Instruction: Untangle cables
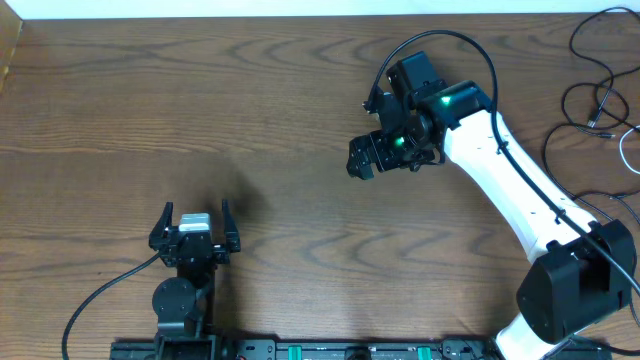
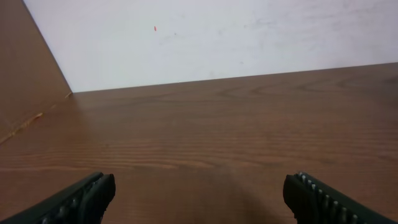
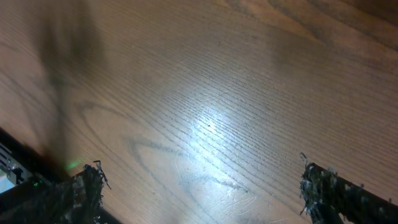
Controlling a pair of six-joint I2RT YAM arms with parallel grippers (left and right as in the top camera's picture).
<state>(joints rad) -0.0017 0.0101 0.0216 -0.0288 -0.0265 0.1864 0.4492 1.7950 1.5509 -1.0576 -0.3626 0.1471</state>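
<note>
At two o'clock on the table (image 1: 200, 100), seen from overhead, the cables (image 1: 598, 112) lie in loose overlapping loops against the right edge. The black cord is plain to see. A paler strand beside it, towards three o'clock, runs partly out of the picture and cannot be identified with certainty. Neither claw touches the cords.

The right gripper (image 1: 360, 160) hangs over bare wood just right of centre, well apart from the cords. Its white arm (image 1: 510, 170) runs back towards five o'clock. In the right wrist view the right gripper (image 3: 199, 186) has its fingers (image 3: 336, 186) spread to opposite edges of the picture, with only wood grain between them. It is wide apart and empty.

The left gripper (image 1: 196, 212) sits at seven o'clock, far from the cords. Its jaws are parted and nothing is held; the left wrist view (image 2: 199, 193) confirms bare tabletop between them. A thicker black lead (image 1: 100, 295) trails from that arm's gripper.
</note>
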